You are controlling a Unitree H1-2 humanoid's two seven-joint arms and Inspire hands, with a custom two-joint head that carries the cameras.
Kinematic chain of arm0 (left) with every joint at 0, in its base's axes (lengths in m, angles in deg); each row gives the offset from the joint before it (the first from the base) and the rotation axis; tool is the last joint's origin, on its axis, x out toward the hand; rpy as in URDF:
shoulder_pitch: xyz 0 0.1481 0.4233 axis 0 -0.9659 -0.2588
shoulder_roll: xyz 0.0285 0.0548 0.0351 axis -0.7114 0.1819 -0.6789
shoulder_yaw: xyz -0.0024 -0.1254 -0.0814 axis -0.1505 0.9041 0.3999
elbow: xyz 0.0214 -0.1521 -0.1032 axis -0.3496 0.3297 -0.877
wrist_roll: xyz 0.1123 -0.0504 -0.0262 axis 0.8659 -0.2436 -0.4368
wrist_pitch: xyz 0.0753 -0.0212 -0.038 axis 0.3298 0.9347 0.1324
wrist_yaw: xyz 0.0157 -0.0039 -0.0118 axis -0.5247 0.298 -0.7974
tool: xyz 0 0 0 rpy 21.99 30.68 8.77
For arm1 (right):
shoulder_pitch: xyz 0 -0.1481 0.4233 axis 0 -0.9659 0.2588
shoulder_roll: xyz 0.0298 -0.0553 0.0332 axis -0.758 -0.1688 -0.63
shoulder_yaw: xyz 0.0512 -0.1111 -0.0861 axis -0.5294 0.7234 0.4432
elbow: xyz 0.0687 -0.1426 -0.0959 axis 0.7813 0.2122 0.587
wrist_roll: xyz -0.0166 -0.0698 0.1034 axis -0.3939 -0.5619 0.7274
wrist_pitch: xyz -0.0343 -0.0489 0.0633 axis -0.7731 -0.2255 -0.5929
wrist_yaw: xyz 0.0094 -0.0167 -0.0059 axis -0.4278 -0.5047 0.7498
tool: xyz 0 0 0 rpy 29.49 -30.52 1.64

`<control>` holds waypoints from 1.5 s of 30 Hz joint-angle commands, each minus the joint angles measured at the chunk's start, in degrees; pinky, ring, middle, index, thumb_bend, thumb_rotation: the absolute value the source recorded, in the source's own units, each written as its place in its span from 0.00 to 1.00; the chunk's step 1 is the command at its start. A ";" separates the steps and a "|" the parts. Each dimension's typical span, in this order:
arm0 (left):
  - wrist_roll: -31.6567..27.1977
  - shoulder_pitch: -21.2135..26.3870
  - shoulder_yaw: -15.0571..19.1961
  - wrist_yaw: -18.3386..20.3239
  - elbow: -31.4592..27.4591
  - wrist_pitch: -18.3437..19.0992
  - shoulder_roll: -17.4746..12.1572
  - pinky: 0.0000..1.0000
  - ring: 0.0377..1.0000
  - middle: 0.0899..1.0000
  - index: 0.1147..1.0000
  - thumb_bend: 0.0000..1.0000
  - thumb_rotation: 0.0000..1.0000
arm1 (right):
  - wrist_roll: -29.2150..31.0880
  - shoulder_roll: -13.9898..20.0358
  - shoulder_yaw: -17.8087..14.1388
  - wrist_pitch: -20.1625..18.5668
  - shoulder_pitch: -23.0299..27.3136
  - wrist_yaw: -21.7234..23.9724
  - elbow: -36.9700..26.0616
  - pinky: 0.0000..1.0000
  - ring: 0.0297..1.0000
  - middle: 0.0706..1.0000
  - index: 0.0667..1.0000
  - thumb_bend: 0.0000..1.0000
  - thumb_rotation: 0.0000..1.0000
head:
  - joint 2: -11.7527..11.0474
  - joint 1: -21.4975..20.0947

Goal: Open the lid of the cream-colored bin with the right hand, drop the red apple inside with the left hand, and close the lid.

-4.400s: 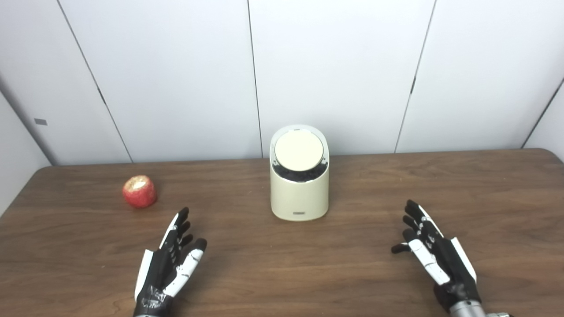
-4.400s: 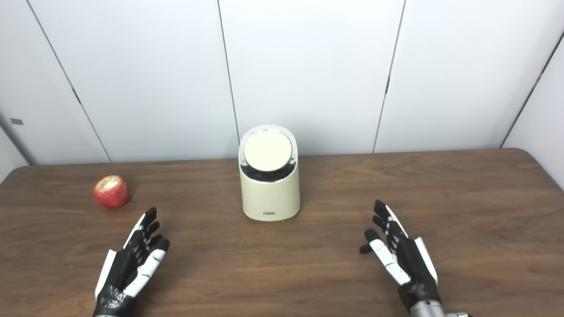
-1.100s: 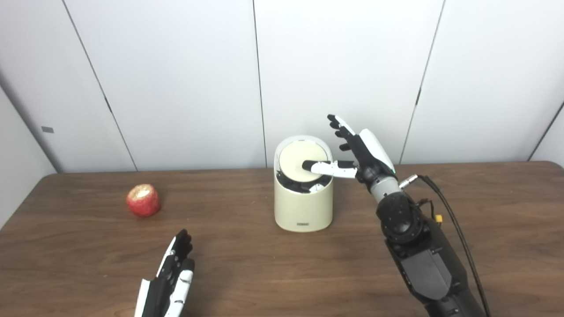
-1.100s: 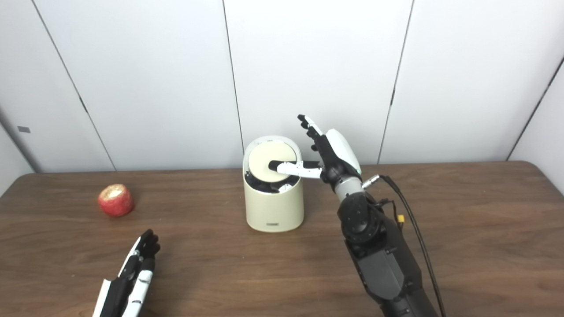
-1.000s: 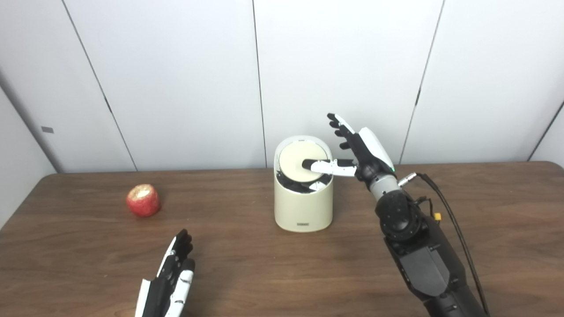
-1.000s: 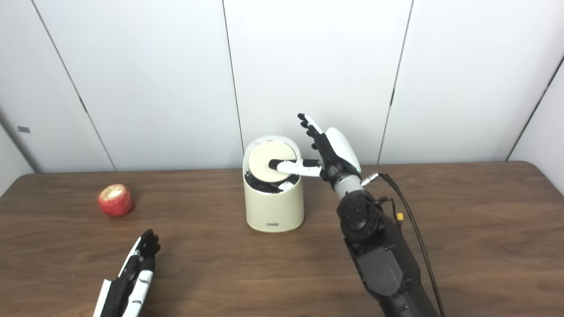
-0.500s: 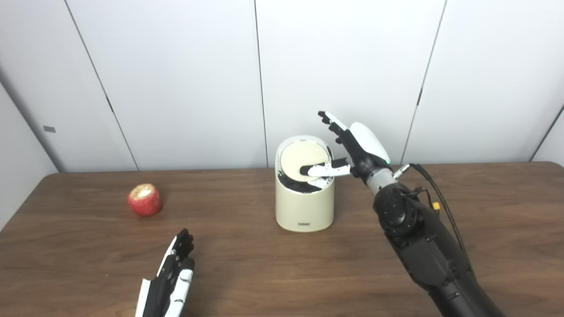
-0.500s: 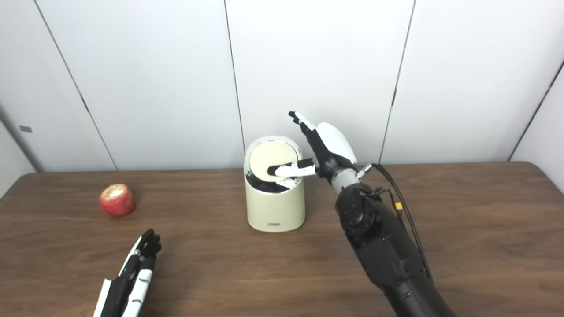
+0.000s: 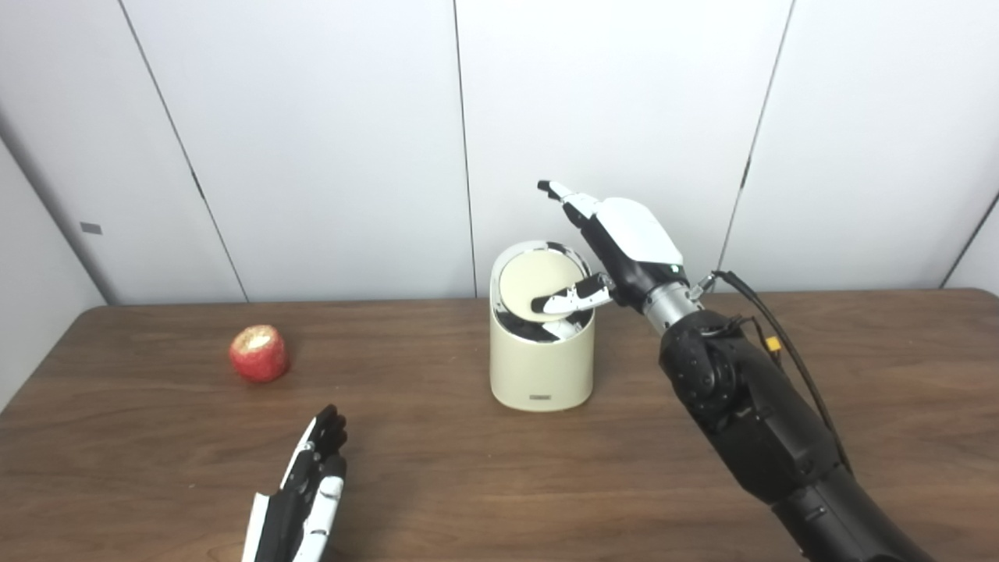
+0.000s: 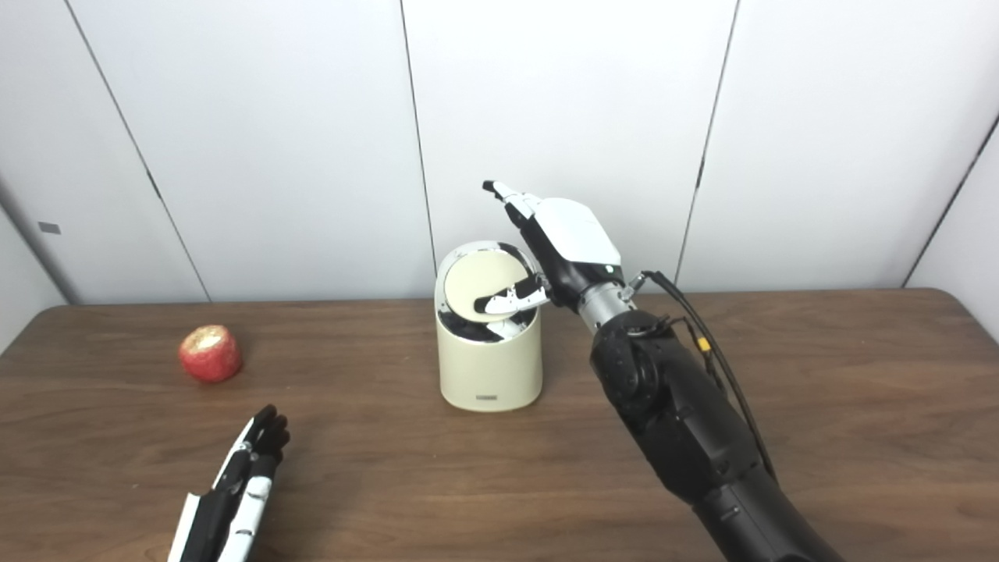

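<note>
The cream-colored bin (image 9: pixel 540 367) stands mid-table with its round lid (image 9: pixel 535 282) tilted up toward me, a shiny dark rim showing around the lid's lower edge. My right hand (image 9: pixel 616 250) hovers at the bin's right rim, fingers spread upward, its thumb (image 9: pixel 563 300) lying across the lid's lower part. It holds nothing. The red apple (image 9: pixel 259 353) rests on the table at the far left. My left hand (image 9: pixel 300 496) hovers open near the front edge, well short of the apple.
The brown wooden table (image 9: pixel 858 406) spreads wide under everything. A white panelled wall (image 9: pixel 312 140) runs close behind the bin. A black cable (image 9: pixel 784 367) hangs along my right forearm.
My right hand has rolled over the bin's rim and its thumb has slid lower on the lid, which is still closed. The left hand and apple have stayed put.
</note>
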 commanded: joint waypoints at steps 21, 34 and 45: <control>0.33 -2.29 -1.28 -0.27 3.47 -0.90 1.76 0.95 0.93 0.93 0.96 0.49 0.71 | 12.63 -3.91 -16.81 -5.45 -4.27 -1.33 -10.75 0.71 0.82 0.85 0.89 0.56 0.47 | 0.54 -0.04; -0.91 -1.28 -0.45 0.08 4.15 -1.10 1.05 0.93 0.91 0.92 0.95 0.49 0.71 | 20.80 -1.02 -21.99 -12.24 -18.90 3.99 -21.85 0.76 0.84 0.87 0.91 0.47 0.62 | 1.36 -0.93; -2.79 -0.70 0.75 0.08 3.82 -0.01 0.66 0.93 0.91 0.91 0.94 0.54 0.71 | 43.50 -3.00 -28.88 -5.99 -32.08 10.23 -25.41 0.97 1.00 1.00 0.99 0.67 0.84 | 3.40 -1.11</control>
